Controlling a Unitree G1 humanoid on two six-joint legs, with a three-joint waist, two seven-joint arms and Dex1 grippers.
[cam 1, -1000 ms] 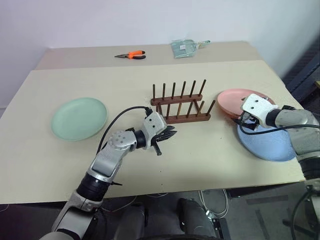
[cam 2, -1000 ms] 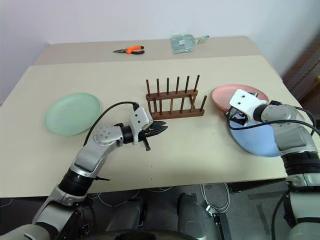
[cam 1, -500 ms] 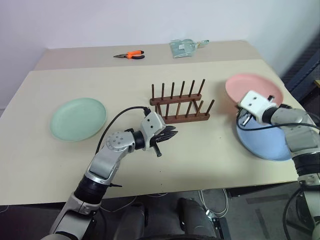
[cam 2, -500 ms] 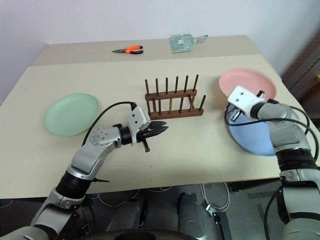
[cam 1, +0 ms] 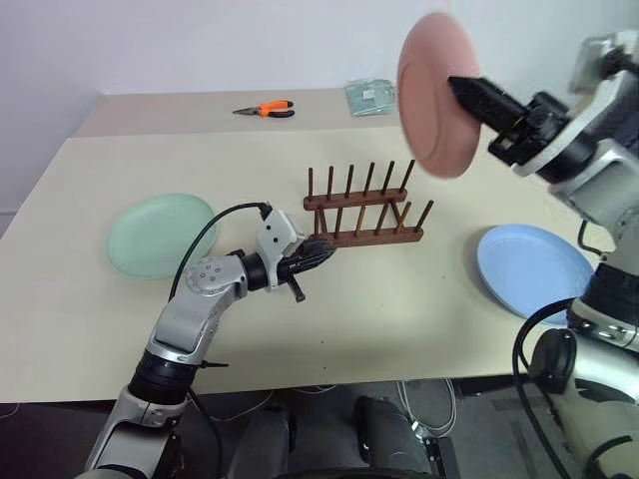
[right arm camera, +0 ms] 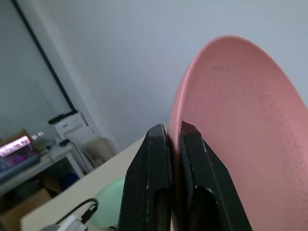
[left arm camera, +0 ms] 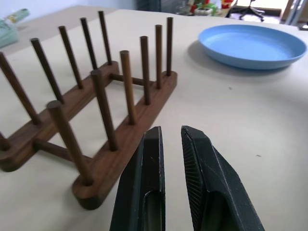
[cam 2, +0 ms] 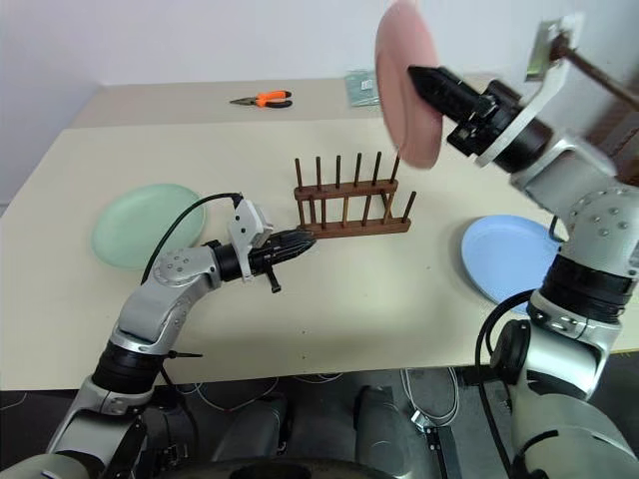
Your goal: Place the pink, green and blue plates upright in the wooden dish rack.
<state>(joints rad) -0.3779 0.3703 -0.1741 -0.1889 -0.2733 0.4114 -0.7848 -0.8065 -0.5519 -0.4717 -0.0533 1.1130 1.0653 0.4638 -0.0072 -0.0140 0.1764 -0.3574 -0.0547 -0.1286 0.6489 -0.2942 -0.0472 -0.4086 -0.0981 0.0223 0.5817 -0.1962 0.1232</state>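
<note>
My right gripper [cam 1: 456, 86] is shut on the rim of the pink plate [cam 1: 431, 95]. It holds the plate on edge, high above the right end of the wooden dish rack [cam 1: 364, 215]. In the right wrist view both fingers [right arm camera: 154, 159] clamp the pink plate [right arm camera: 236, 120]. The rack's pegs are bare. My left gripper [cam 1: 321, 245] is shut and holds nothing, level, its tips by the rack's [left arm camera: 96, 110] near left corner. The green plate [cam 1: 160, 235] lies flat at the left. To the right of the rack, the blue plate [cam 1: 534, 269] lies flat.
Orange-handled pliers [cam 1: 265, 109] and a clear plastic packet [cam 1: 369, 97] lie at the table's far edge, behind the rack. A black cable loops over my left forearm [cam 1: 215, 230]. The table's front edge [cam 1: 329, 384] runs close below both arms.
My right gripper closed on the pink plate, then lifted it off the table at the right and turned it on edge above the rack. My left gripper drifted slightly up and left.
</note>
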